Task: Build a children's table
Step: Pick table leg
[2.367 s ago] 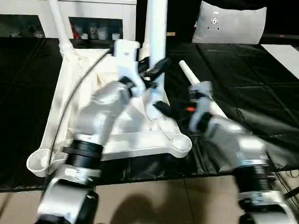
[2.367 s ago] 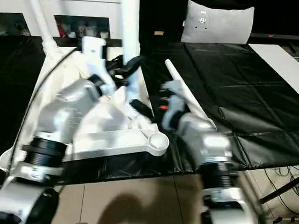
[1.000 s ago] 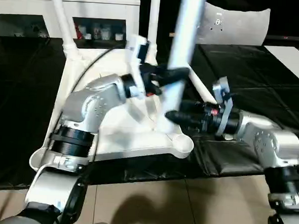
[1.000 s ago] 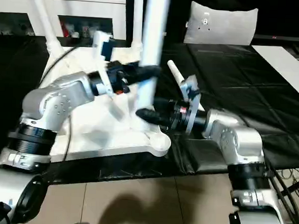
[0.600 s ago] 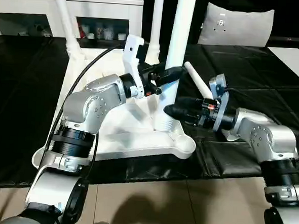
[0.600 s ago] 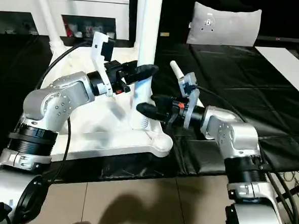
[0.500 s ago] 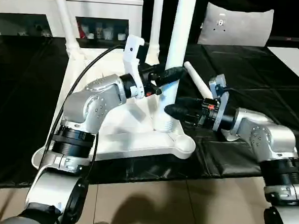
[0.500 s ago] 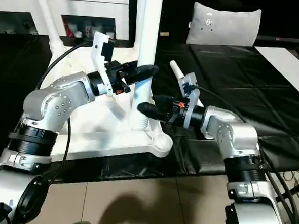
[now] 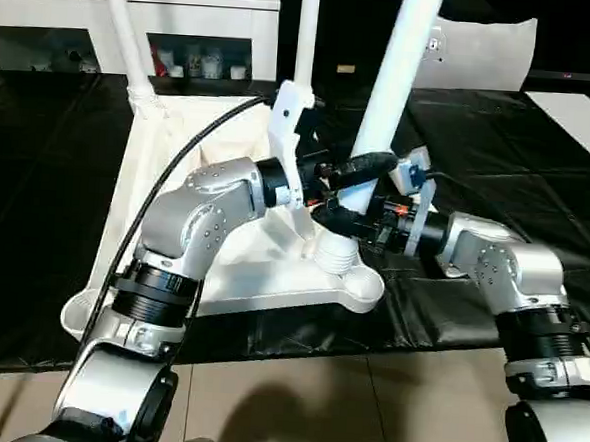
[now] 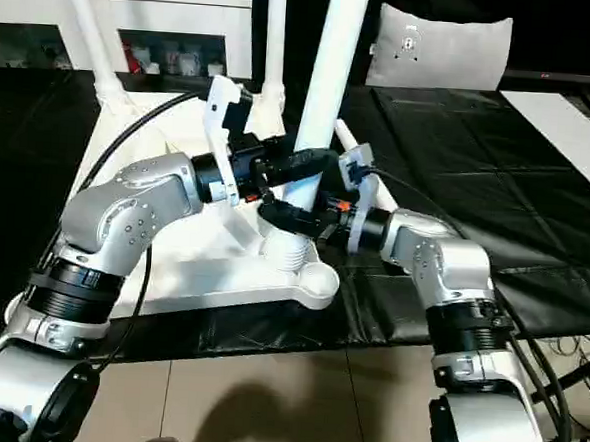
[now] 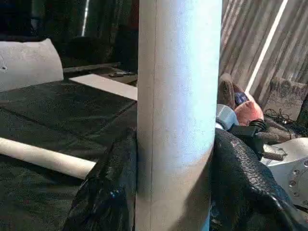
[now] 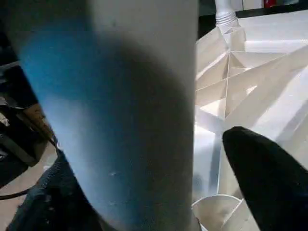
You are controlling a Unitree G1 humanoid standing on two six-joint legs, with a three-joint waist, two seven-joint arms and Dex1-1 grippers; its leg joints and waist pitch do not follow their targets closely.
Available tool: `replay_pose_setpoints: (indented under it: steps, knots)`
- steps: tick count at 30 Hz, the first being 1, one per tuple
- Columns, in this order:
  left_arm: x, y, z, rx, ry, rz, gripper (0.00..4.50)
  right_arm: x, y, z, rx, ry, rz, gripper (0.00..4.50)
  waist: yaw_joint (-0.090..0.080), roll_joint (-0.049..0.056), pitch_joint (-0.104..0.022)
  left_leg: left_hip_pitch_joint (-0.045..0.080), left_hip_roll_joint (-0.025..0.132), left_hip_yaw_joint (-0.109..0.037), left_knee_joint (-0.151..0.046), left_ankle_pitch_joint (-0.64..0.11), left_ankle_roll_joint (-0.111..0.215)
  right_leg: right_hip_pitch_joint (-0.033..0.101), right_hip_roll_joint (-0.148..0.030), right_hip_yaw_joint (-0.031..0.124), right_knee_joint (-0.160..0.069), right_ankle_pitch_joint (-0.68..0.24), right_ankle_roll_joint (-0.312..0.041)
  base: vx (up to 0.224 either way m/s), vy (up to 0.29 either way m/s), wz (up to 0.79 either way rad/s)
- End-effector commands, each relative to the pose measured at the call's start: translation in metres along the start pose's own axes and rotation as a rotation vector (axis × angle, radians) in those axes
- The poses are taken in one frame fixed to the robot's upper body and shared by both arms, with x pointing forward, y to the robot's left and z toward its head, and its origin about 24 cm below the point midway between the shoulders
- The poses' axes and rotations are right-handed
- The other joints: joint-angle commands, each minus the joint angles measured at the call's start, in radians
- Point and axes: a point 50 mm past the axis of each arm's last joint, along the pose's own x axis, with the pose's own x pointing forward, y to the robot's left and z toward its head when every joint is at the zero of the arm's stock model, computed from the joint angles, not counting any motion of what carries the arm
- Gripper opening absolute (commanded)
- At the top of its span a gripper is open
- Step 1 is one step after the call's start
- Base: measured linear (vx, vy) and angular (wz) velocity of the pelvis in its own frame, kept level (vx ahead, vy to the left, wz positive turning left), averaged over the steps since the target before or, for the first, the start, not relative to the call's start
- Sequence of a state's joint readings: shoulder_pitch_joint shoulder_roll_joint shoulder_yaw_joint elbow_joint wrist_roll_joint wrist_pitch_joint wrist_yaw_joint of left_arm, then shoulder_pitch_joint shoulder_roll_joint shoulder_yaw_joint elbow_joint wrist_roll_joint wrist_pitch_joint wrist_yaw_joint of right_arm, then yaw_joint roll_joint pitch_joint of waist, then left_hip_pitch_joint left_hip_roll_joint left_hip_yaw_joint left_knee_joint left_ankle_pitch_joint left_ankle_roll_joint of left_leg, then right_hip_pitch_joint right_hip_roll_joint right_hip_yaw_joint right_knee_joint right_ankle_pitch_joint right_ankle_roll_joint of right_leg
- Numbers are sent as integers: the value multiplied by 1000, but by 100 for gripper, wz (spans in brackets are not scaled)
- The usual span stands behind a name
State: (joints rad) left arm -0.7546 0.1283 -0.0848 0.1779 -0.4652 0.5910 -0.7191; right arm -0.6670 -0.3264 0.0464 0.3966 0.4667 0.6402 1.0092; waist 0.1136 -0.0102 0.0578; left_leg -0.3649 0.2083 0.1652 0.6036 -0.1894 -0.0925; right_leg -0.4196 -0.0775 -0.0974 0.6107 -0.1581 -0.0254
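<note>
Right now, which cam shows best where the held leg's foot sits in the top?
Left eye view: the leg leans right, its ribbed foot at the near right corner of the top, above the socket. Right eye view shows the same. Left wrist view shows the shaft between the fingers; right wrist view shows mostly blurred shaft.

leg: the white leg [image 9: 392,82] you hold stood upright half a second ago; it now leans to your right, threaded foot still at the near right socket [image 9: 337,256] of the top
left gripper: your left gripper [image 9: 350,170] has swung right with the leg, staying clamped on it
right gripper: your right gripper [image 9: 340,216] has closed in on the leg's base; fingers now straddle it
</note>
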Motion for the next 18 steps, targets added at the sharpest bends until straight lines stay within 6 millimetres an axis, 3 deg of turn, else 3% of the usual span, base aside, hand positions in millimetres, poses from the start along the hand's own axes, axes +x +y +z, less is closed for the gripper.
replay_pose_setpoints:
  steps: [1, 5, 9, 10, 13, 18]
  knots:
    - [2, -6, 5, 33, -12, -32, 184, 2, 1, 6, -29, -1, 6, 370, 1, -15, -79, -4, 11, 6, -58, -81, 44, 74, -58, 46, -73, -262, -143, 0, 0, 0]
    - [3, -6, 3, 43, -8, -27, 184, 3, 2, 1, -42, 27, 13, 334, 2, -15, -79, -4, 11, 6, -59, -84, 43, 74, -58, 46, -74, -271, -137, 0, 0, 0]
    - [2, -5, 3, 46, -5, -23, 184, 1, 2, 0, -42, 29, 16, 326, 1, -12, -79, -3, 12, 6, -59, -86, 44, 74, -58, 46, -73, -266, -141, 0, 0, 0]
    - [2, -5, 3, 47, -4, -23, 184, 1, 2, -1, -42, 30, 15, 289, 1, -12, -79, -2, 12, 6, -59, -83, 44, 74, -57, 46, -72, -258, -143, 0, 0, 0]
    - [1, -5, 2, 48, -2, -22, 184, 0, 2, -1, -43, 31, 15, 286, 1, -12, -80, -3, 12, 6, -58, -83, 45, 75, -57, 46, -71, -248, -149, 0, 0, 0]
    - [2, -3, 2, 54, 0, -10, 184, 0, 3, -2, -40, 32, 19, 243, 1, -13, -80, -3, 12, 6, -58, -80, 46, 75, -58, 46, -71, -252, -147, 0, 0, 0]
